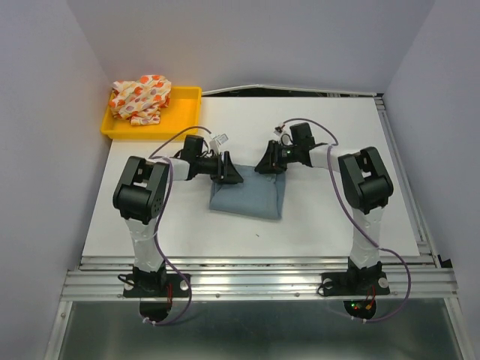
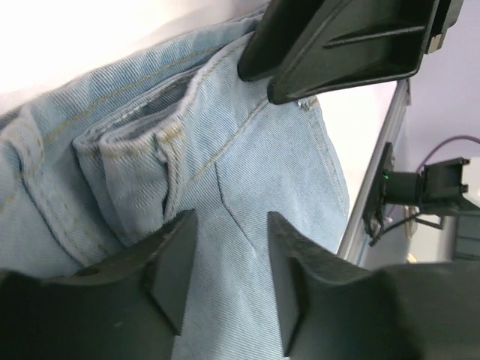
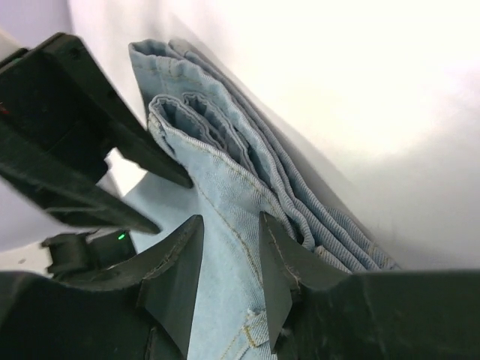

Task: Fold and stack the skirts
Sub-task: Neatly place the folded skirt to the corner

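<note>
The light-blue denim skirt (image 1: 246, 196) lies folded into a flat packet in the middle of the white table. Both grippers meet at its far edge. My left gripper (image 1: 229, 171) hovers over the far left corner, jaws apart, with flat denim (image 2: 255, 157) showing between its fingers (image 2: 172, 262). My right gripper (image 1: 268, 163) is at the far right corner, also open, its fingers (image 3: 281, 262) straddling the top layer beside the stacked folded edges (image 3: 225, 187). The white skirt (image 1: 140, 99) with orange and red spots lies crumpled in a yellow tray.
The yellow tray (image 1: 187, 105) sits at the table's far left corner. Grey walls close in both sides. A metal rail (image 1: 255, 281) runs along the near edge by the arm bases. Cables loop above both wrists.
</note>
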`<state>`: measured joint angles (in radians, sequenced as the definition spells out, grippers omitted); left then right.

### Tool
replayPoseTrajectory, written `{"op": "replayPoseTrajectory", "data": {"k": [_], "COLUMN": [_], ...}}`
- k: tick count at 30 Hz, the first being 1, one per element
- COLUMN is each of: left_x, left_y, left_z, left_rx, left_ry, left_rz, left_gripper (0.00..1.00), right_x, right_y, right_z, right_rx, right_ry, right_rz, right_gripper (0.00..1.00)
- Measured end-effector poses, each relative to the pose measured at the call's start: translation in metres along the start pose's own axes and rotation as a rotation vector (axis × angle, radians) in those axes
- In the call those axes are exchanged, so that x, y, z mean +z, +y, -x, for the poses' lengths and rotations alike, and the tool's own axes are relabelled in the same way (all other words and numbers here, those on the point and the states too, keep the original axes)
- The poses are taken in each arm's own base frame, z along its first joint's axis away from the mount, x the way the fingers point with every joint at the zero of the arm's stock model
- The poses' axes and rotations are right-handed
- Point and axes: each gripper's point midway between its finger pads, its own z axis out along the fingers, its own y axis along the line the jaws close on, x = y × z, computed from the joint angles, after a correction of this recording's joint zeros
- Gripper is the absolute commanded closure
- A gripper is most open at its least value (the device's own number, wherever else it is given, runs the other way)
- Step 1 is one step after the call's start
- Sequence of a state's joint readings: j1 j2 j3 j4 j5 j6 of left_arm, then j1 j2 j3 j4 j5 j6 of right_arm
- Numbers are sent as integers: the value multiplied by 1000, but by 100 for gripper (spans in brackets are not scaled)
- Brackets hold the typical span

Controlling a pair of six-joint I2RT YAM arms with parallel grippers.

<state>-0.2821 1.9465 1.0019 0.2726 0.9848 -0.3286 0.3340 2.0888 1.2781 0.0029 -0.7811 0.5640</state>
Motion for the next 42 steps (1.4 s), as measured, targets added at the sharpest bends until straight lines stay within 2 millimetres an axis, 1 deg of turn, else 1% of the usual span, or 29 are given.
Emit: {"op": "replayPoseTrajectory", "data": {"k": [1, 2, 3, 4, 5, 6, 7, 8, 11, 12, 14, 15, 17, 19, 20, 21, 22, 24, 25, 26, 29, 30, 31, 33, 34, 35, 38, 40, 42], "left_x": [0, 0, -1, -3, -8, -13, -20, -31, -66, -79, -93, -93, -74, -49, -33, -24, -8, 10, 22, 36, 56, 66, 72, 82, 84, 84, 67, 40, 1], "left_y": [-1, -2, -4, -6, -9, -12, -16, -28, -58, -72, -96, -112, -142, -159, -166, -166, -167, -158, -149, -134, -97, -78, -65, -29, -20, -9, 10, 31, 57], "left_z": [7, 12, 21, 27, 35, 41, 47, 57, 87, 100, 112, 117, 107, 85, 69, 58, 44, 36, 37, 39, 37, 35, 32, 21, 16, 20, 32, 43, 52], "left_rx": [18, 32, 61, 80, 116, 148, 185, 236, 359, 395, 454, 504, 588, 666, 698, 715, 736, 746, 742, 736, 701, 685, 674, 629, 608, 553, 488, 434, 367], "left_ry": [-12, -21, -35, -47, -70, -87, -107, -143, -265, -321, -373, -395, -382, -329, -285, -244, -184, -120, -90, -60, 5, 37, 62, 131, 151, 147, 120, 97, 74], "left_rz": [8, 15, 27, 42, 72, 93, 127, 158, 270, 309, 369, 401, 394, 397, 388, 394, 396, 429, 467, 511, 614, 657, 683, 753, 764, 767, 778, 817, 870], "left_gripper": [36, 33, 30, 26, 23, 20, 1, 1, 1, 1, 2, 1, 1, 1, 1, 1, 1, 1, 1, 1, 2, 2, 2, 5, 7, 8, 9, 9, 10], "right_x": [-1, -3, -7, -14, -20, -26, -34, -46, -75, -87, -107, -115, -136, -156, -165, -172, -184, -199, -210, -216, -230, -232, -232, -234, -235, -239, -246, -250, -252], "right_y": [-3, -6, -7, -8, -7, -6, -5, 1, 18, 26, 40, 45, 54, 57, 57, 55, 50, 41, 32, 26, 10, 6, 4, 2, 1, 1, 1, 0, -3], "right_z": [8, 14, 23, 31, 37, 41, 46, 53, 63, 67, 72, 73, 73, 72, 74, 74, 77, 80, 81, 80, 75, 69, 65, 59, 56, 54, 55, 56, 56], "right_rx": [-29, -50, -78, -110, -133, -146, -167, -191, -239, -259, -294, -306, -339, -364, -368, -371, -366, -355, -338, -328, -296, -289, -285, -283, -284, -287, -299, -304, -305], "right_ry": [-19, -35, -58, -80, -95, -107, -127, -151, -209, -236, -288, -310, -352, -386, -401, -409, -427, -445, -458, -458, -461, -450, -440, -428, -422, -421, -434, -437, -436], "right_rz": [-28, -53, -86, -124, -150, -171, -206, -234, -289, -305, -334, -349, -384, -424, -436, -452, -479, -516, -546, -566, -616, -628, -632, -640, -644, -652, -666, -676, -685], "right_gripper": [50, 46, 37, 32, 20, 14, 9, 1, 0, 0, 0, 0, 0, 0, 0, 0, 0, 0, 0, 0, 0, 0, 0, 0, 0, 0, 0, 0, 0]}}
